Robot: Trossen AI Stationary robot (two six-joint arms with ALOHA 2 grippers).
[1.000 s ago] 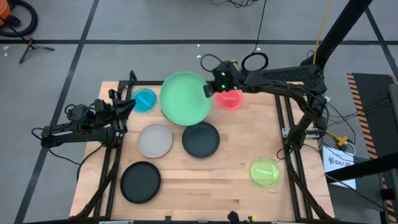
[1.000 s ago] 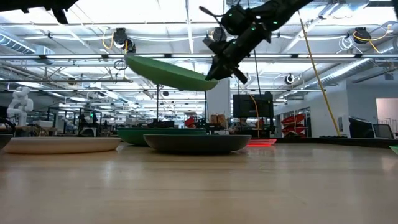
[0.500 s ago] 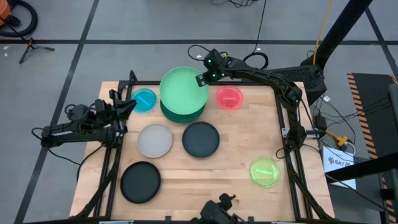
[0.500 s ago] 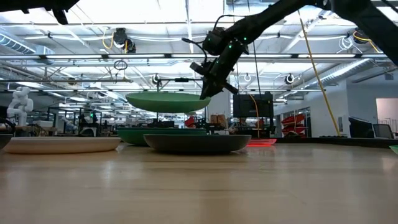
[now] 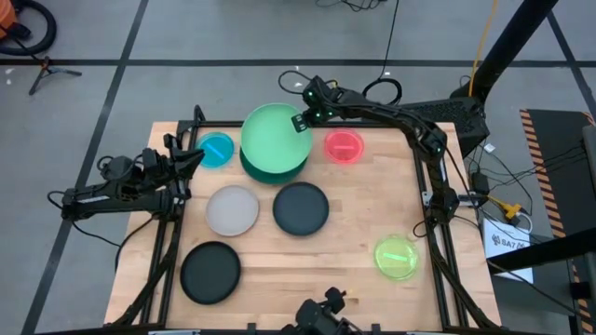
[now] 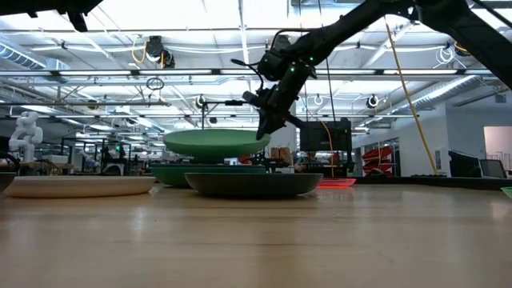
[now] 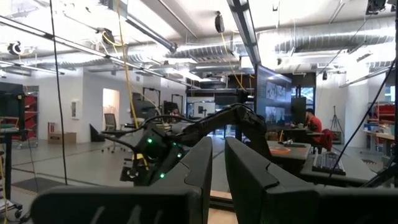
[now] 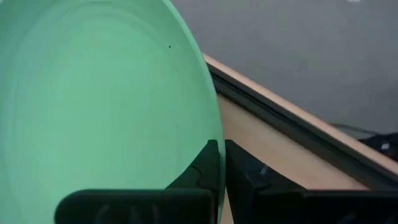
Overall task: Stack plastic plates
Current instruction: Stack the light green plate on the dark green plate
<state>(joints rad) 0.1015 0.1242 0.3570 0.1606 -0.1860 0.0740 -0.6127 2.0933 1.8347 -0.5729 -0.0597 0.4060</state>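
Observation:
My right gripper (image 5: 304,122) is shut on the large mint green plate (image 5: 273,140), held level just above the dark green plate (image 5: 277,170) at the table's far middle. In the low view the mint plate (image 6: 212,144) hovers over the dark green plate's rim (image 6: 170,170). A black plate (image 5: 301,207), a grey plate (image 5: 232,209) and a second black plate (image 5: 210,272) lie flat on the table. So do the small blue (image 5: 216,151), pink (image 5: 344,146) and yellow-green (image 5: 397,257) plates. My left gripper (image 5: 191,154) is slightly open and empty near the blue plate. My right gripper pinches the mint plate's rim (image 8: 215,130) on its far right side between the two fingers, one on the upper face and one on the underside. The fingers (image 6: 264,120) slant down from the table's far right. The plate hangs level, clear of the dark green plate.
Black rails (image 5: 424,177) run along the table's left, right and far edges. Bare wood (image 5: 307,270) lies in the near middle between the second black plate and the yellow-green plate.
My right gripper has gone down and toward the table's far left with the mint plate. The plate was tilted and high; it has levelled out and come down to just above the dark green plate.

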